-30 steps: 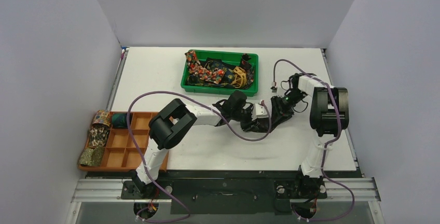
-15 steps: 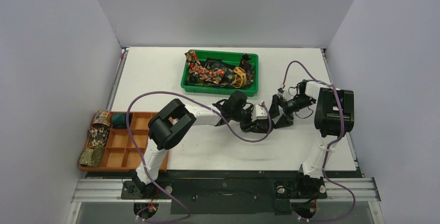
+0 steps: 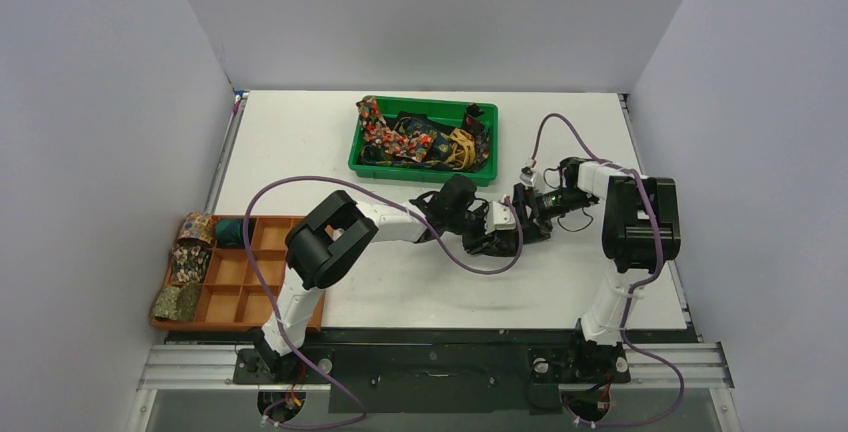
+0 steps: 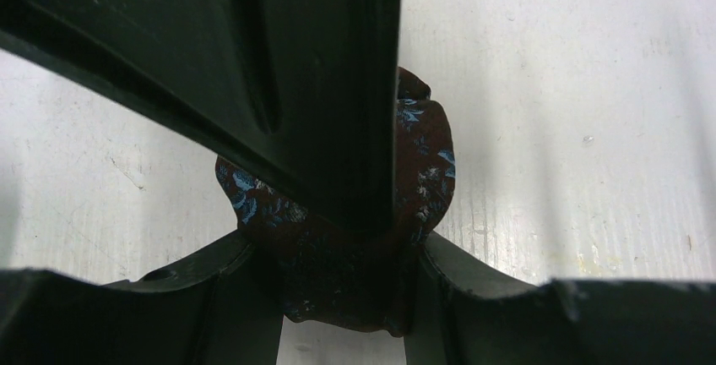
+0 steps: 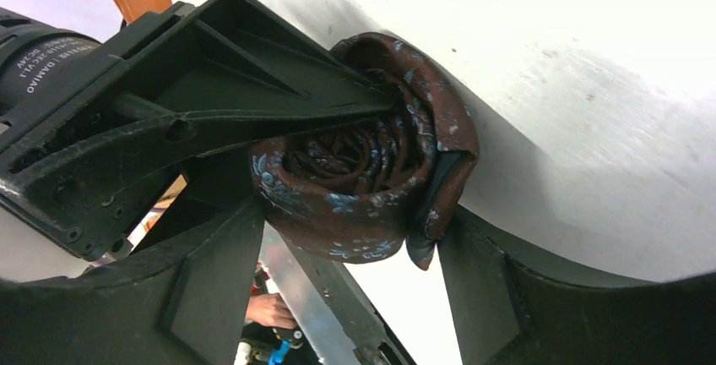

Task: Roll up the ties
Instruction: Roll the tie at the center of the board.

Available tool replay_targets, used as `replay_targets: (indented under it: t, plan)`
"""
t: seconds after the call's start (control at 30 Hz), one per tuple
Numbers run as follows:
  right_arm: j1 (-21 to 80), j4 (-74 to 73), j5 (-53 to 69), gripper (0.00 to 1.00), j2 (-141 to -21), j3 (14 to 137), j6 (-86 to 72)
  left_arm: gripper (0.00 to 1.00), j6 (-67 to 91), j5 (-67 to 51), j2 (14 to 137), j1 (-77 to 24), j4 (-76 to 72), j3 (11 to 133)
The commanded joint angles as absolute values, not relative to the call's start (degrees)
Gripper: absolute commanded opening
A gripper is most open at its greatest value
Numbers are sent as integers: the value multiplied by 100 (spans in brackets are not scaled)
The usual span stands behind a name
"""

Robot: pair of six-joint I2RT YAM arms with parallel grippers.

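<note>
1. in hand: the left gripper [image 3: 500, 237] is clamped on a maroon tie coil [image 5: 363, 187]. the coil is wound tight, with a short tail hanging loose. the right gripper [image 3: 522, 217] stands spread, one finger on either side of the coil, and does not seem to squeeze it.
2. done: this tie looks fully rolled. more rolled ties [image 3: 188, 262] sit in the orange tray [image 3: 250, 292], well behind the left gripper, out past its arm's elbow.
3. left: i judge the held coil has yet to go to the tray. a tangle of loose ties [image 3: 415, 140] lies in the green bin [image 3: 420, 170], just beyond both grippers.
4. count: one coil held. about five coils in the tray, too small to be sure. the loose ties are too tangled to count, but at least red floral, dark and yellow ones show. one bin, one tray.
</note>
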State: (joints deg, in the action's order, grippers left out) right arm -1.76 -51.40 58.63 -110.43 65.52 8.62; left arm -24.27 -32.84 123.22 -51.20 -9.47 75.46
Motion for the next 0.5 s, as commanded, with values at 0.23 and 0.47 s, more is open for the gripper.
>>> replay_targets:
  t: [0.23,0.47]
  plan:
    - [-46,-5061,5538,3,-10985,6626,1226,47,-2151,-3243,12361,-5021,-307,7161]
    - [-35,-5270,5446,0,-10847,6572,1402,88,-1643,-3198,11451,-4910,-1660,6647]
